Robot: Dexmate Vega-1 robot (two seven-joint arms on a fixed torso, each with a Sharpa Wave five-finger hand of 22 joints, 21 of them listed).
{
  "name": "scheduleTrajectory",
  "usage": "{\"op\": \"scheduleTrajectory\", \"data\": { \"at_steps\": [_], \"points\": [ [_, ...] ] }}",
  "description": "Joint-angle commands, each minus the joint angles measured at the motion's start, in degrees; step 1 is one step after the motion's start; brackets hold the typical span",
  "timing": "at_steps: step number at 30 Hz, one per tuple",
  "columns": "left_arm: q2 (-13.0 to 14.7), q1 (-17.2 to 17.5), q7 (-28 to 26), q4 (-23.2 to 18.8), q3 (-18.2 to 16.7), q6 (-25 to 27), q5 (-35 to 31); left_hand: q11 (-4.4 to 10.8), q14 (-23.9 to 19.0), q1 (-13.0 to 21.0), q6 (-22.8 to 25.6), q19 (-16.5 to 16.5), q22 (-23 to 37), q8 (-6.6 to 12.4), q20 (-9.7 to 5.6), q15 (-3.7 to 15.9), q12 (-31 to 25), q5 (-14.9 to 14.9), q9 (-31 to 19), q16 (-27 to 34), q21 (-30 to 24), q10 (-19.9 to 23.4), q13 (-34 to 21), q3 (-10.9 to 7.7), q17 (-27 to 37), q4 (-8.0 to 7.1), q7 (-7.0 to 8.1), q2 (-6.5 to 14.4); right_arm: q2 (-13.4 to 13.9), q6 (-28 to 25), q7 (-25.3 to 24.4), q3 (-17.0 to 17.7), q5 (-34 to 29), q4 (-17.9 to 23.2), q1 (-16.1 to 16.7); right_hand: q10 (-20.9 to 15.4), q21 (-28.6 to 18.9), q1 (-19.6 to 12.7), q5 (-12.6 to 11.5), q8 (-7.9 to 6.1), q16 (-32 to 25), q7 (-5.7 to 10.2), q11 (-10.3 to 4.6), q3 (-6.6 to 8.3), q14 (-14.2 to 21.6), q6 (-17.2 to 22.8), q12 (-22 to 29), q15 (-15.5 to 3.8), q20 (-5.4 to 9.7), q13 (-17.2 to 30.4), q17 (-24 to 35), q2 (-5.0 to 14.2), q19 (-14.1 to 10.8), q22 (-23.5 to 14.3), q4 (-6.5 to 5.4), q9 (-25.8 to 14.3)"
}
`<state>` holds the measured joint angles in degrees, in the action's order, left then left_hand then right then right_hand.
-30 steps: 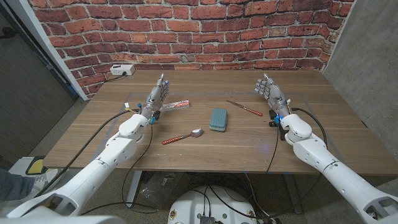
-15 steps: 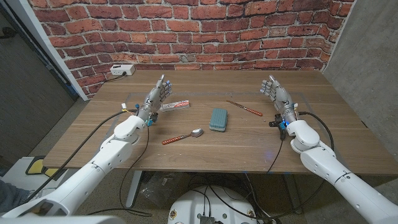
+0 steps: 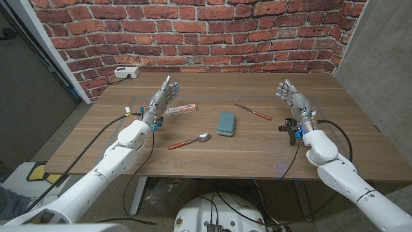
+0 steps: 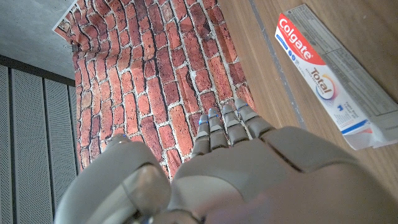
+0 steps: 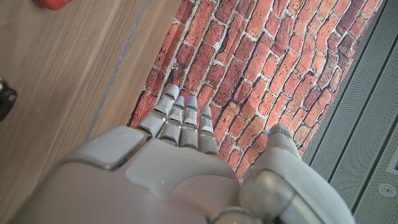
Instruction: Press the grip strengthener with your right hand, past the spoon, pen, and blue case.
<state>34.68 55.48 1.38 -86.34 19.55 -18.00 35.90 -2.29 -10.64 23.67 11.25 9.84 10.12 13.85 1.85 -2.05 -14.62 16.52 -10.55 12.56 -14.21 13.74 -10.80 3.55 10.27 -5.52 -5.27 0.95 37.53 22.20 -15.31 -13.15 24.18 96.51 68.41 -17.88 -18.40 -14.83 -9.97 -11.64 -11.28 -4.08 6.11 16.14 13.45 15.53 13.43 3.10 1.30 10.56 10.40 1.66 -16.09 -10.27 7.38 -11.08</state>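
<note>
Red brick wall (image 3: 212, 32) behind wooden table (image 3: 212, 154); grey panel (image 3: 380, 58) right

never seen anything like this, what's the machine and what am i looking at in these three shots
It is a robot with two arms, each ending in a five-finger robot hand, standing at a wooden table before a brick wall.

The wide picture comes from a camera on its head, looking down. The left robot hand is on the picture's left, the right robot hand on the right. Both are raised with fingers out and hold nothing.

The other two pictures come from cameras on the wrists, looking along the palm of each hand; they are turned, so the wall looks tilted.

On the table lie a toothpaste box beside the left hand, a blue case in the middle, a spoon with a red handle, a knife, and a small black grip strengthener by the right wrist.
</note>
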Motion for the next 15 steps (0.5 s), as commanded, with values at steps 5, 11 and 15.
{"op": "scheduleTrajectory", "data": {
  "at_steps": [5, 11, 15],
  "points": [
    [0.06, 0.03, -0.94, -0.7, 0.51, 0.0, -1.28, 0.27, -1.11, 0.21, 0.93, 0.95, 0.12, 0.18, 0.19, 0.24, -0.22, -0.16, -0.06, 0.33, -0.23, 1.21, -0.12, 0.25, 0.22, -0.12, 0.07, 0.25, 0.39, -1.38, -7.56, 4.28, -7.27, 5.26, 7.29, 0.11, -0.11, -1.14, -0.22, 0.16, -0.26, 0.39, -0.15, 0.39, 1.09, -0.02, -0.21, -0.33, 0.29, 0.23, -0.03, 0.03, -1.24, -0.09, 0.54, -0.13],
    [0.61, 0.13, -0.9, -1.61, 0.45, 0.83, -1.16, 0.22, -1.25, 0.27, 0.97, 0.97, 0.12, 0.08, 0.21, 0.26, -0.11, -0.18, -0.06, 0.26, -0.14, 1.23, -0.12, 0.3, 0.22, -0.1, 0.18, 0.28, 0.41, -1.99, -8.35, 5.65, -8.27, 6.63, 9.62, -0.08, -0.22, -1.65, -0.24, 0.19, -0.37, 0.51, -0.17, 0.51, 1.86, -0.08, -0.21, -0.61, 0.41, 0.23, -0.05, 0.02, -2.15, -0.1, 0.78, -0.13],
    [0.65, -0.68, -0.39, -1.19, 0.67, 1.26, -1.16, 0.01, -1.45, 0.31, 0.88, 1.2, 0.12, -0.05, 0.37, 0.21, -0.04, -0.2, -0.06, 0.25, -0.16, 1.27, -0.12, 0.33, 0.22, -0.1, 0.26, 0.32, 1.24, -2.2, -7.31, 6.63, -8.1, 7.58, 11.04, -2.26, -1.38, -1.81, -0.17, -0.16, -1.24, 0.31, -0.56, 0.52, 5.8, 0.88, 0.36, -1.73, 1.36, 0.25, 0.17, 0.24, -7.02, -0.21, 0.57, -0.14]
  ]
}}
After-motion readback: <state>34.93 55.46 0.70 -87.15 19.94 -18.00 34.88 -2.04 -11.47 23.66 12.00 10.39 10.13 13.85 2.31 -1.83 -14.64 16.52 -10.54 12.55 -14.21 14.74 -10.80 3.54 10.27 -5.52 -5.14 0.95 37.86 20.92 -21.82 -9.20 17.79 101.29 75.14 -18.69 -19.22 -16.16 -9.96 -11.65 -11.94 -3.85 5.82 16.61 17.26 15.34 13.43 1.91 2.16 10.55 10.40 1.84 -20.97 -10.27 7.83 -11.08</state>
